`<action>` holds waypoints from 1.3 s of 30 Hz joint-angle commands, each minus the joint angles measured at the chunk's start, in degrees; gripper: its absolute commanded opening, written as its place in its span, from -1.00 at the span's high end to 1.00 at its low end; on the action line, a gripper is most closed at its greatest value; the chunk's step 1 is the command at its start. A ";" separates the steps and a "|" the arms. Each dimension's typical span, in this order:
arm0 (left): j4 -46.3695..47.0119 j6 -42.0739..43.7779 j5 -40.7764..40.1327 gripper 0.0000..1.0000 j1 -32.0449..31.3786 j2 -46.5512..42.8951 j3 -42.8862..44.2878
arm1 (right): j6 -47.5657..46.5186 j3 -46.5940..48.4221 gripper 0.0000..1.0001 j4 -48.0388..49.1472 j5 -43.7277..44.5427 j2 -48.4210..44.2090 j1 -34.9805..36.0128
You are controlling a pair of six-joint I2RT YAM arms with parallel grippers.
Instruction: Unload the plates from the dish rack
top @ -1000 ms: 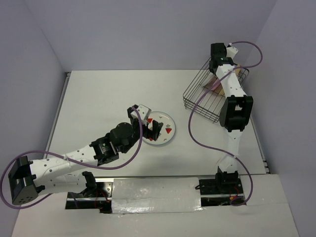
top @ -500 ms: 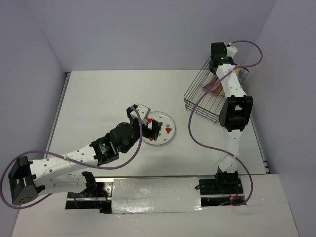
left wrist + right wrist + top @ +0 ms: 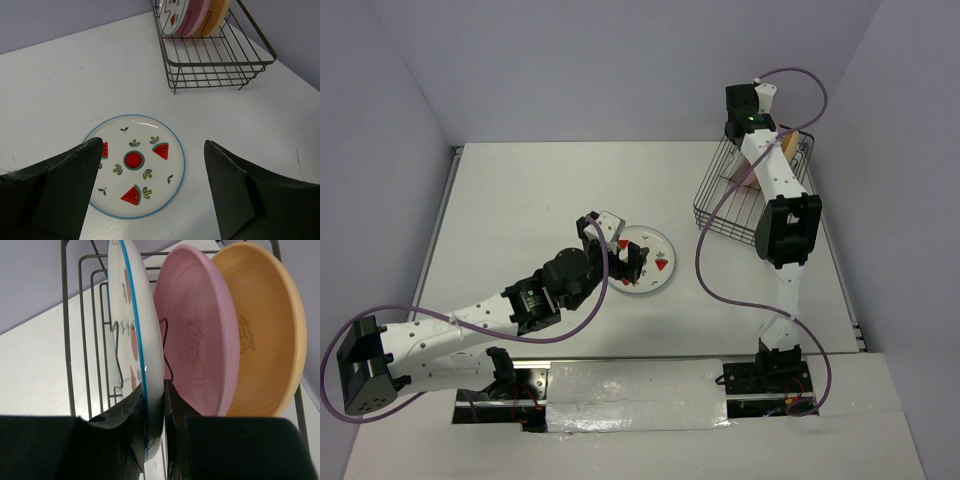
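Note:
A white plate with red fruit prints and a blue rim (image 3: 650, 262) lies flat on the table, also in the left wrist view (image 3: 134, 165). My left gripper (image 3: 152, 192) is open and empty high above the table. The black wire dish rack (image 3: 725, 215) stands at the back right. A second white printed plate (image 3: 150, 340), a pink plate (image 3: 200, 340) and a yellow-orange plate (image 3: 265, 340) stand upright in it. My right gripper (image 3: 154, 425) is shut on the rim of the white plate in the rack.
The rack's wire wall (image 3: 82, 315) rises just left of the gripped plate. The pink plate stands close behind my right finger. Purple cables loop off both arms. The table's right edge lies just past the rack.
My right wrist has shifted left and a little back, and the rack has shifted slightly with it. The left arm and the plate on the table have not moved.

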 commanded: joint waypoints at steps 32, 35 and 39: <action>1.89 0.64 -0.78 -0.89 -0.26 -0.39 1.34 | -5.01 3.00 1.00 10.13 -2.85 -16.52 0.95; 1.80 0.56 -0.69 -0.89 -0.26 -0.65 1.34 | -5.01 3.08 1.00 8.73 -4.00 -18.20 0.95; 1.37 0.29 -1.22 -0.88 -0.26 -1.27 1.34 | -4.57 1.68 1.00 6.87 -7.42 -21.53 1.65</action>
